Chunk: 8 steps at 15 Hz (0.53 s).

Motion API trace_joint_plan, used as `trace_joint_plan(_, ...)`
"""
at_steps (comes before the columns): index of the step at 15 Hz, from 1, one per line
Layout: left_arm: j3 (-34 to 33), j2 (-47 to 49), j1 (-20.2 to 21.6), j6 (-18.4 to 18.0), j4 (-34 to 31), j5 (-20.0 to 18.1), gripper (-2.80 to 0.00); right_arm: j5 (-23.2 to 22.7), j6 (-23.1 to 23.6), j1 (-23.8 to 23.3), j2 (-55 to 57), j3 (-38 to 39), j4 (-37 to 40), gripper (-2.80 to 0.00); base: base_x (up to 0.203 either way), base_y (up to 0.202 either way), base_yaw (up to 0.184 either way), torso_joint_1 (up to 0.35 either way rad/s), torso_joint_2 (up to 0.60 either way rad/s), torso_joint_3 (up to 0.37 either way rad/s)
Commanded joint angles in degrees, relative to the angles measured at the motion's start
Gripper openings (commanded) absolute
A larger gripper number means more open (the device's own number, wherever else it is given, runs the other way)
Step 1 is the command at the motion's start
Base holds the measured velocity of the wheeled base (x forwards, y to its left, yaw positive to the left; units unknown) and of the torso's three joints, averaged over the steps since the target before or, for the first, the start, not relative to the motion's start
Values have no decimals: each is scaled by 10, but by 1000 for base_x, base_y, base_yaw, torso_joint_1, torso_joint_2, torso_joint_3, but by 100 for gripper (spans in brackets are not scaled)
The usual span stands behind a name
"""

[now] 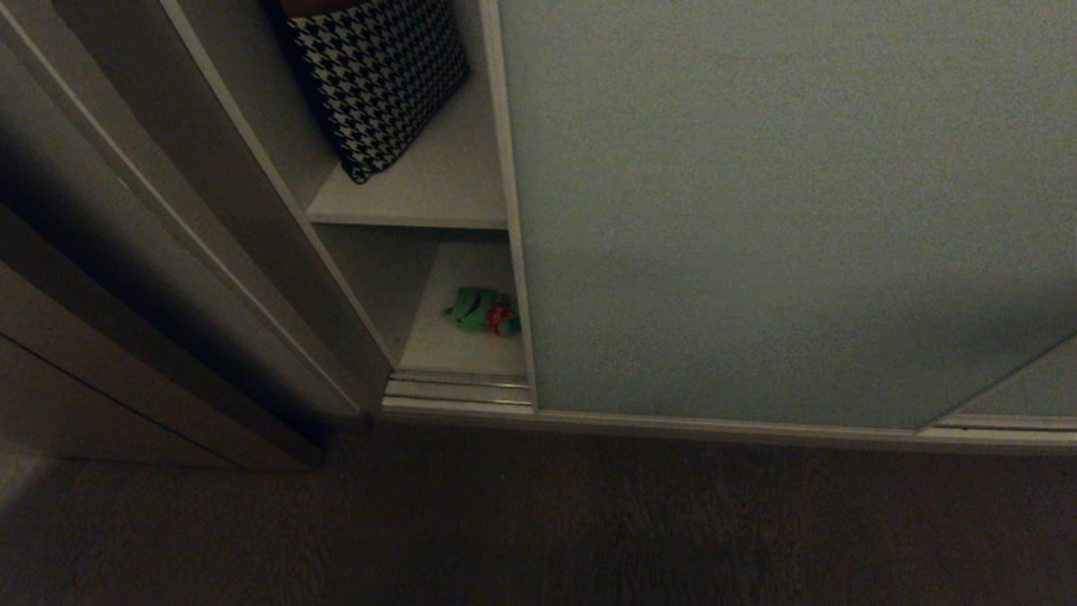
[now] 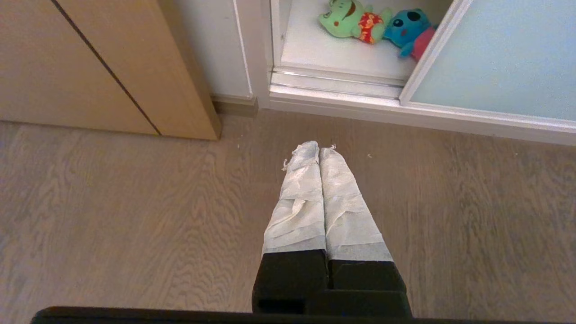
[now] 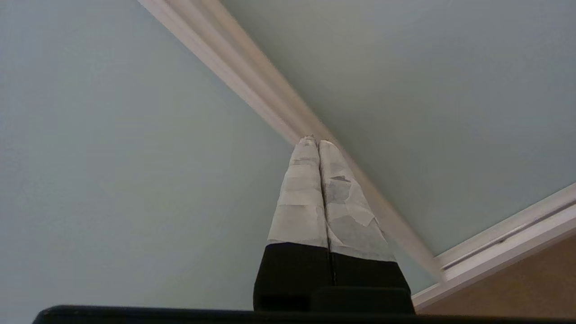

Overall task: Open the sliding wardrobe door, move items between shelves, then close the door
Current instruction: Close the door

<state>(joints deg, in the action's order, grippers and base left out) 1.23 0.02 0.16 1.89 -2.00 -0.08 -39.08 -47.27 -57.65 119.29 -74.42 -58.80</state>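
Observation:
The sliding wardrobe door (image 1: pixel 757 210), a grey-green panel in a pale frame, leaves a narrow gap at its left. In the gap lie two off-white shelves, an upper one (image 1: pixel 437 194) and a lower one (image 1: pixel 454 349). A green plush toy with red (image 1: pixel 484 310) lies on the lower shelf. In the left wrist view the green toy (image 2: pixel 348 20) has a blue and pink toy (image 2: pixel 407 29) beside it, partly behind the door's frame. My left gripper (image 2: pixel 318 150) hangs shut and empty above the floor. My right gripper (image 3: pixel 317 143) is shut and empty, its tips at a pale frame strip (image 3: pixel 243 67) between two grey-green panels.
A black-and-white houndstooth cushion or bag (image 1: pixel 379 84) stands on the upper shelf. The ribbed floor track (image 2: pixel 337 83) runs along the wardrobe's foot. A tan cabinet (image 2: pixel 90 67) stands left of the opening on the wooden floor (image 2: pixel 135 202). Neither arm shows in the head view.

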Motion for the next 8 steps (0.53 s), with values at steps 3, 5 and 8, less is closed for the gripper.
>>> trace_joint_plan(3, 0, 0, 0, 0, 0, 0, -280, -6, -10, 24, 24, -14, -1, -280, 0, 0, 0, 0, 0, 0)
trace_joint_plan(5, 0, 0, 0, 0, 0, 0, -280, -6, -13, 36, 25, -17, -3, -280, 0, 0, 0, 0, 0, 0)
trace_joint_plan(8, 0, 0, 0, 0, 0, 0, -280, -5, -14, 52, 20, -10, -4, -280, 0, 0, 0, 0, 0, 0)
